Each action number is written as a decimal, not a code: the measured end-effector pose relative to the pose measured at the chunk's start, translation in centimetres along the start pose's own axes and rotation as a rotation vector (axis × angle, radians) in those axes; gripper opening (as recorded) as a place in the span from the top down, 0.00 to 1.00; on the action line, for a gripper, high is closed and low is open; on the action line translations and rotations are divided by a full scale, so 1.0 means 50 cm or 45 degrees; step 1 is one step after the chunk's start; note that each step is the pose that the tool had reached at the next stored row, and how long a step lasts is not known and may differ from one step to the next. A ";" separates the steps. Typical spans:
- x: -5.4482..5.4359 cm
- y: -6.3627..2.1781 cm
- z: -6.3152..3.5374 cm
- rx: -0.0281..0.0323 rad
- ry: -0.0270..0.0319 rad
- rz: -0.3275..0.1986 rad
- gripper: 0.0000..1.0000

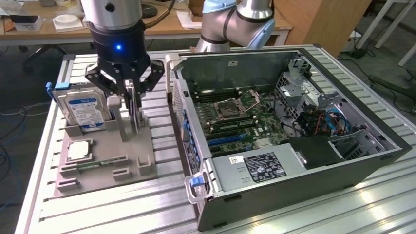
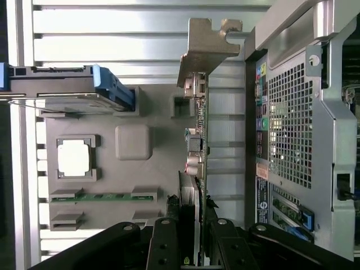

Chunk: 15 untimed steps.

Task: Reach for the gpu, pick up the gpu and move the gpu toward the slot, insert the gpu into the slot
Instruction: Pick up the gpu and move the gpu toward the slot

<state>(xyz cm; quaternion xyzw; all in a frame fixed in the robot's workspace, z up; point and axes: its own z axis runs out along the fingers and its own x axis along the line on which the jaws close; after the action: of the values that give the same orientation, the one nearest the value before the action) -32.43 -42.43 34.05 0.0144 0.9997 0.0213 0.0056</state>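
The tool (image 2: 191,228), narrowed onto the thin dark circuit-card gpu (image 2: 198,140) upright above its grey holder (image 2: 157,169), seems mid-pickup, calling for a straight lift.

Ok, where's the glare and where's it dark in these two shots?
Exterior view: overhead light glares off the table beside the case, and a blue light glows on the gripper. Wrist view: the table's bare slats wash out white, while the gripper holding the gpu sits in shadow.

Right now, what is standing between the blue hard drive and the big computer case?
The gpu, held on edge above the grey holder by the gripper. Both views show it.
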 end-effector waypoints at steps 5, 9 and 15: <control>0.000 0.001 -0.020 -0.0015 -0.0001 0.000 0.73; 0.000 0.002 -0.037 -0.0018 0.0000 0.000 0.73; -0.001 0.003 -0.063 -0.0019 0.0001 0.000 0.73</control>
<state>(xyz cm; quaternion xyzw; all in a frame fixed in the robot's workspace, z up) -32.43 -42.43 37.19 0.0144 0.9996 0.0221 0.0056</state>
